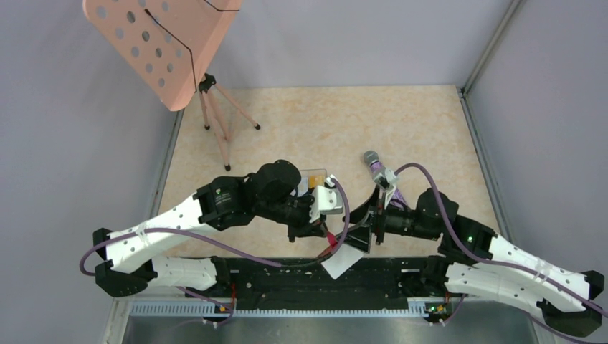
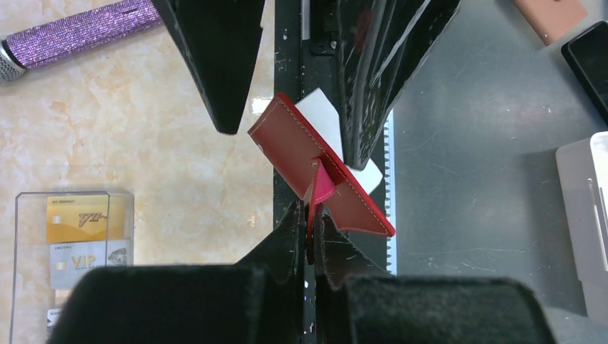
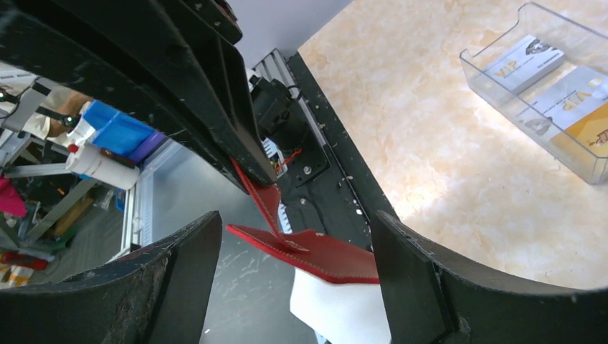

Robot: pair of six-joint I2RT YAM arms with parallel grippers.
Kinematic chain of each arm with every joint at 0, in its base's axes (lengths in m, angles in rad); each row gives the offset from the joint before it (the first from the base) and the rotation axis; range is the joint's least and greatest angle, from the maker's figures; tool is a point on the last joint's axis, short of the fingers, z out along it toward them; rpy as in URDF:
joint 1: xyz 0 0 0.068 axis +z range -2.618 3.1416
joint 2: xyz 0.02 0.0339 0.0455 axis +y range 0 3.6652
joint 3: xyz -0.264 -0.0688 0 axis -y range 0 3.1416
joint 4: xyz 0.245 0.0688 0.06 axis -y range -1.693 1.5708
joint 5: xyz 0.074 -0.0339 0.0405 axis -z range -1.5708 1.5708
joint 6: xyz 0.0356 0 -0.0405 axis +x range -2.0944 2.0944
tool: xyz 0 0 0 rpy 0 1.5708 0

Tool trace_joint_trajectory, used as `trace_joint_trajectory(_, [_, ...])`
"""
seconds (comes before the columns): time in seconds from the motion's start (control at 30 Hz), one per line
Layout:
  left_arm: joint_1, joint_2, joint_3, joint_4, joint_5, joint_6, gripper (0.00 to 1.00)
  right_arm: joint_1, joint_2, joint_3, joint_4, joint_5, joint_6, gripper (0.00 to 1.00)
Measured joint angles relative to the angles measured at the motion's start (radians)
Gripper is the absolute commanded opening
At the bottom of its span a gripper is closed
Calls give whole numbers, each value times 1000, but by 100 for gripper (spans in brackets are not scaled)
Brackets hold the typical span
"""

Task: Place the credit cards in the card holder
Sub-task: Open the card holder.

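Near edge of the desk, middle: your left gripper (image 2: 310, 213) is pinched tight on a pink inner flap of the red card holder (image 2: 301, 143), which hangs tilted over the black base rail (image 2: 288, 57). A white card (image 2: 320, 115) lies against the holder's far face, with corners showing past it on two sides. Cannot tell whether it sits in a pocket or only behind the holder. Your right gripper (image 3: 295, 218) stands wide, one finger on each side of the holder, gripping nothing. In the left wrist view one finger overlaps the white card's edge; contact unclear. Judgement: the step in hand is seating this card. To do it well, make the left pinch firm and steady so the pocket mouth faces the right arm. Bring the right fingers onto the card's free edge only, not the leather, and push along the pocket's line. A skewed push will likely jam a corner or twist the holder out of the pinch. Further in, toward mid-desk, the clear tray (image 2: 30, 244) holds the other credit cards (image 2: 75, 218), lying flat, a yellow-orange one beside pale ones. Right of the tray lies a purple glitter microphone (image 2: 79, 32). At the far left corner stands a pink perforated stand (image 1: 165, 50) on a tripod.
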State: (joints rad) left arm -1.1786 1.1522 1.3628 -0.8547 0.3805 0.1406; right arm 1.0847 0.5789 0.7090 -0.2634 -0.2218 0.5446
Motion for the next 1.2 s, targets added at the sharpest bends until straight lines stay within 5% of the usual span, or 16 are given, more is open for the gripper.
trace_joint_trajectory(0.47, [0,-37,-14,26,-93,-8,0,1,94,-81,126,-187,56,67])
trace_joint_trajectory(0.9, [7,-19,-16,40,-165,-78,0,1,64,-153,151,-148,116,57])
trace_joint_trajectory(1.07, [14,-10,-16,39,-163,-93,0,1,64,-153,135,-82,122,39])
trace_joint_trajectory(1.2, [19,-10,-18,40,-162,-108,0,1,72,-153,137,-35,132,0])
